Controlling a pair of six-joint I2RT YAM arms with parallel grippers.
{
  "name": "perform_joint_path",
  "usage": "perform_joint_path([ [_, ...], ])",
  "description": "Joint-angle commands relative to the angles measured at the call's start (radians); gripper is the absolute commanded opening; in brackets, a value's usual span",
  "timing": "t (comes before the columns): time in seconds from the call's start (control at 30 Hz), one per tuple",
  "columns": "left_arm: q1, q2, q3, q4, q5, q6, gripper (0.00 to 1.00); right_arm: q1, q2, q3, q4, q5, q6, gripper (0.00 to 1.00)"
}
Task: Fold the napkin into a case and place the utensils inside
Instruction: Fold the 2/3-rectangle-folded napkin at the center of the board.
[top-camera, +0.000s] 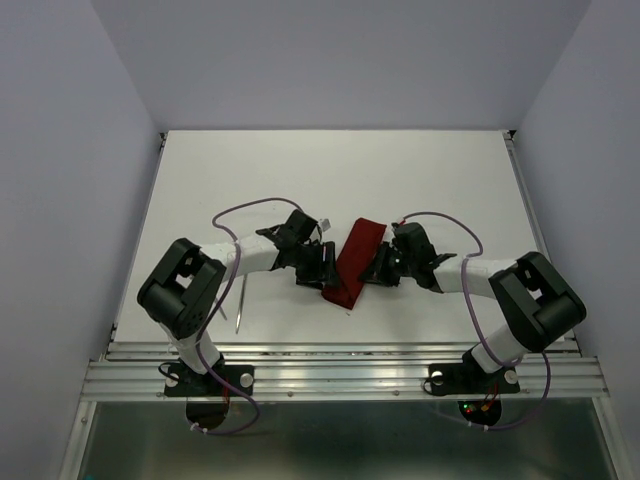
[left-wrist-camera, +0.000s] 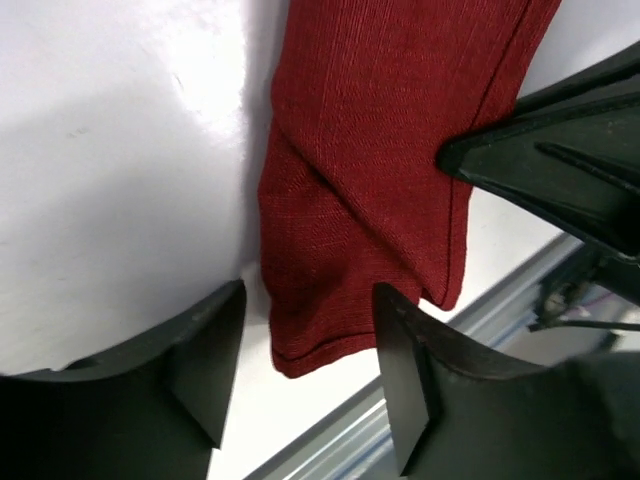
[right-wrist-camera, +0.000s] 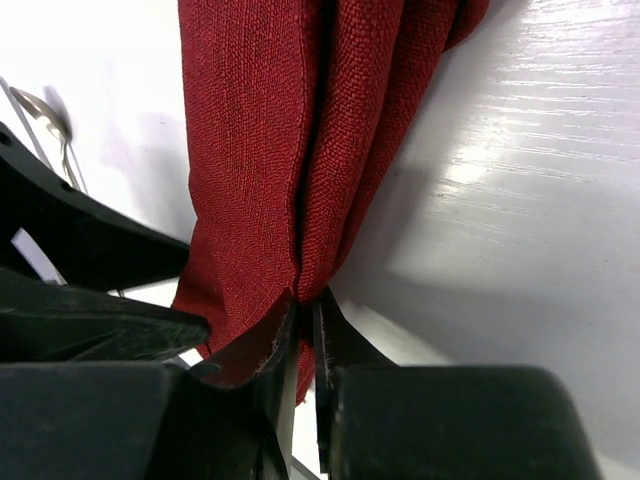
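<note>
The dark red napkin (top-camera: 353, 260) lies folded as a narrow strip, the case, slanting across the middle of the table. My left gripper (top-camera: 320, 270) is at its left side and stands open; in the left wrist view its jaws (left-wrist-camera: 308, 350) straddle the strip's near end (left-wrist-camera: 380, 150) without touching it. My right gripper (top-camera: 380, 268) is at the strip's right side. In the right wrist view it (right-wrist-camera: 306, 330) is shut on a fold of the cloth (right-wrist-camera: 290, 130). Two thin silver utensils lie by the left arm; a silver piece (right-wrist-camera: 40, 110) also shows in the right wrist view.
The table's near edge with its metal rail (top-camera: 340, 355) runs just below the strip's near end, and shows as a grey rail (left-wrist-camera: 480, 320) in the left wrist view. My two grippers are close together, the right fingertip (left-wrist-camera: 540, 170) showing in the left wrist view.
</note>
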Motion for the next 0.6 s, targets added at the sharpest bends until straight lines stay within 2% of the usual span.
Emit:
perform_joint_path([
  [0.0,-0.002,-0.056,0.072,-0.139,-0.119,0.084,0.68,0.0,-0.023,0.011,0.032,-0.017,0.006,0.2],
  [0.03,-0.001,-0.061,0.099,-0.155,-0.148,0.093,0.71,0.0,-0.023,0.014,0.021,-0.015,0.0,0.44],
  [0.13,0.015,-0.078,0.164,-0.218,-0.204,0.126,0.75,0.0,-0.057,0.034,-0.063,0.055,-0.027,0.64],
  [0.2,0.021,-0.081,0.202,-0.248,-0.236,0.141,0.76,-0.013,-0.091,0.054,-0.117,0.148,-0.053,0.67],
  [0.3,0.021,-0.067,0.303,-0.31,-0.306,0.178,0.76,-0.066,-0.167,0.072,-0.209,0.201,-0.096,0.7],
  [0.43,0.016,0.003,0.479,-0.353,-0.366,0.204,0.75,-0.216,-0.246,0.098,-0.279,0.222,-0.155,0.69],
  [0.57,-0.013,0.11,0.639,-0.394,-0.434,0.207,0.75,-0.333,-0.243,0.121,-0.303,0.215,-0.185,0.66],
])
